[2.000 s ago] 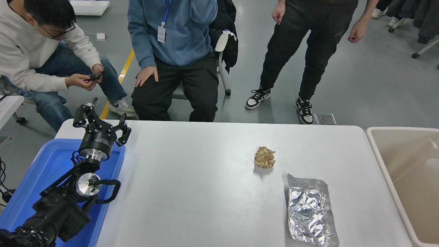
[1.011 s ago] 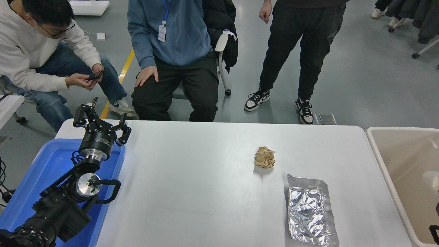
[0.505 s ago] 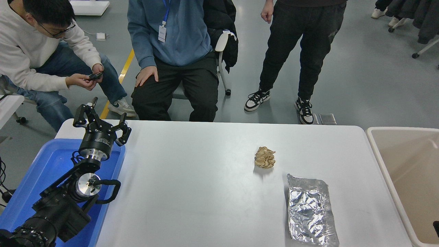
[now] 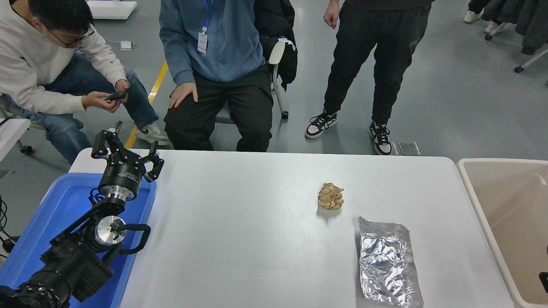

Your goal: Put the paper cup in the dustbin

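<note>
The paper cup is not visible in the head view. The beige dustbin [image 4: 475, 201] stands off the table's right end, cut off by the picture's right edge, and the part of its inside that shows holds nothing I can see. Only a small black sliver of my right arm [image 4: 544, 276] shows at the right edge, over the dustbin. My left gripper [image 4: 126, 155] is open and empty, parked over the blue tray [image 4: 64, 201] at the lower left.
A crumpled tan paper ball [image 4: 330, 196] lies right of the table's middle. A crinkled silver foil bag [image 4: 387, 261] lies nearer, at the front right. Three people are at the far side, two seated and one standing.
A whitish shape that showed inside the dustbin at the right edge two and one seconds ago is gone from view. The black piece of the right arm has come into view at the edge.
</note>
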